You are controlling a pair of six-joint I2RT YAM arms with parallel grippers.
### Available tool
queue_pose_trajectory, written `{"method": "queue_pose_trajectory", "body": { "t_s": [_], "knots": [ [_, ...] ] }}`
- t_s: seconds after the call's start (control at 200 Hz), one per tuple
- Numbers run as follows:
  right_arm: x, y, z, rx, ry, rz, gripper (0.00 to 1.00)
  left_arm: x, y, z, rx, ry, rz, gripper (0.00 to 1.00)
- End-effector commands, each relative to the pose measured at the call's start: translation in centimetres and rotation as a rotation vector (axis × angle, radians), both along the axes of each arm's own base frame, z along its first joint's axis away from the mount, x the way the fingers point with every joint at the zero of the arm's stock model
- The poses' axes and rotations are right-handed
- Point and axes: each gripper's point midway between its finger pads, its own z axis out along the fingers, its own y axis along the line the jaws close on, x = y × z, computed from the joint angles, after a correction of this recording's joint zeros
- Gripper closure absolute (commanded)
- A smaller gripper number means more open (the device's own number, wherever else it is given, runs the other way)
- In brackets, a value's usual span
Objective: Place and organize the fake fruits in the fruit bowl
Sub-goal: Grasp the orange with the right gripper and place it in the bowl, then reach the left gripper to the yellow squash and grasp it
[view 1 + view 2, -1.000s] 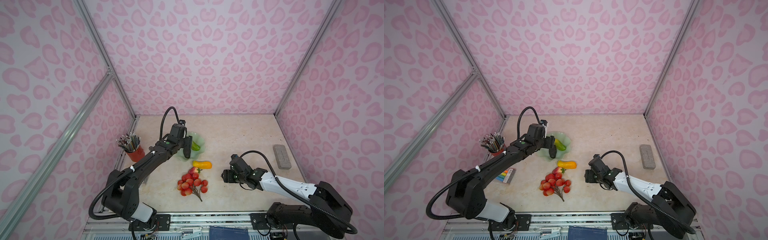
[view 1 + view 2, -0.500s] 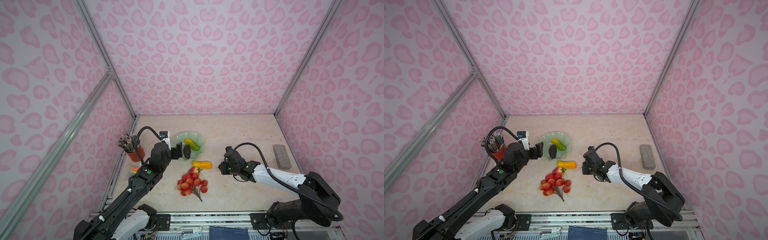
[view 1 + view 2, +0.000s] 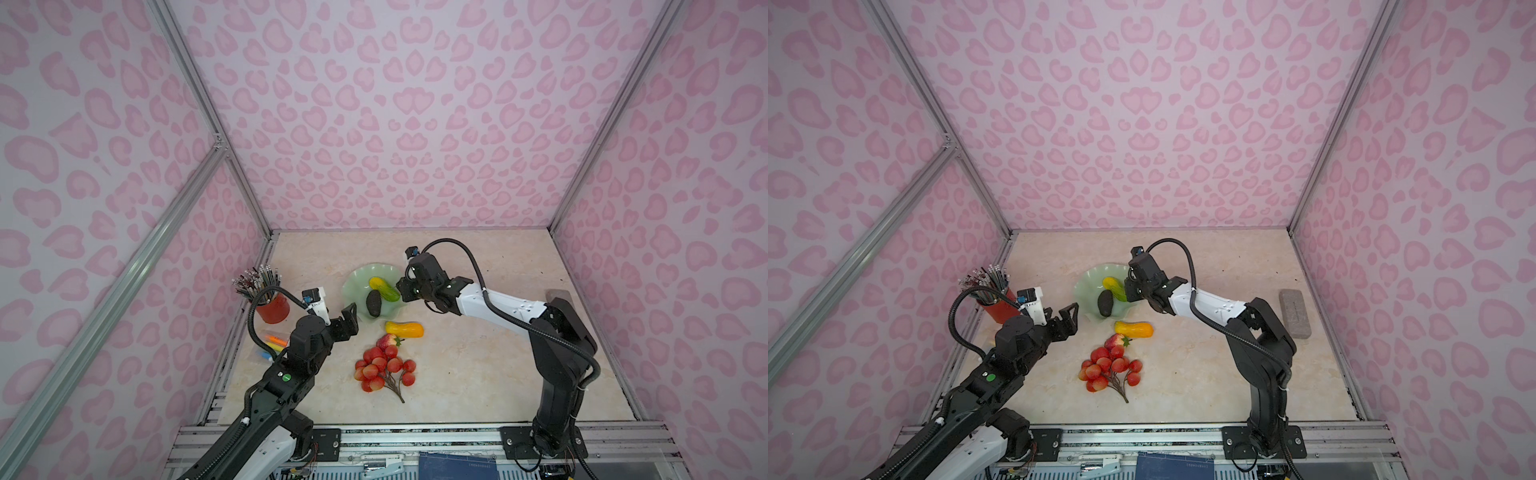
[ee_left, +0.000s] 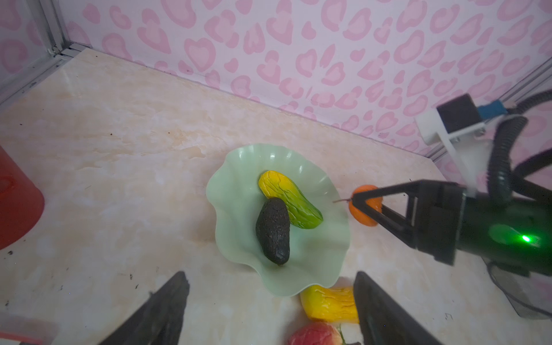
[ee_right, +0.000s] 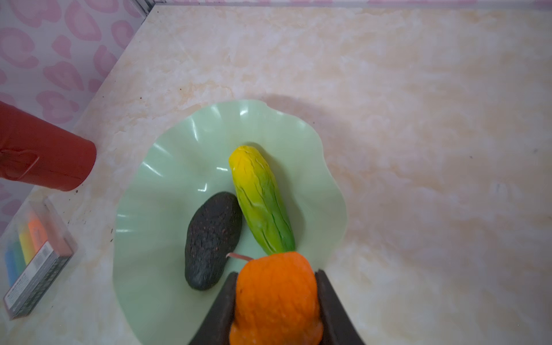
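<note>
Fruit bowl (image 5: pixel 179 185); marker box (image 5: pixel 35 257) label unreadable

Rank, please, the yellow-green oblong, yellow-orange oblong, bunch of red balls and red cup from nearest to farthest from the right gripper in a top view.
1. yellow-green oblong, in the bowl
2. yellow-orange oblong, just outside the bowl
3. bunch of red balls, front centre
4. red cup, far left

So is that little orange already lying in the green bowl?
No, the small orange sits gripped between the jaws of the right gripper, not resting in the fruit bowl.
</note>
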Motion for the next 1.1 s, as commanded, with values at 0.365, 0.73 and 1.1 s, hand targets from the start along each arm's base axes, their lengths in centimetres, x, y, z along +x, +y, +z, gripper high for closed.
{"method": "queue_pose_trajectory", "body": {
  "t_s": [0.365, 0.73, 1.1],
  "knots": [
    [5.2, 3.5, -5.0, -0.075, 0.075, 0.043, 0.47, -0.4, -1.6, 0.6, -0.016, -0.005, -0.1, 0.12],
    [4.2, -3.0, 8.1, 0.153, -0.165, -0.066, 0.19, 0.3, -7.8, 1.4, 0.107, 0.025, -0.403, 0.17],
    [-2.3, -16.9, 7.2, 0.248, -0.167, -0.294, 0.11, 0.3, -17.3, -6.0, 0.636, 0.219, -0.744, 0.19]
  ]
}}
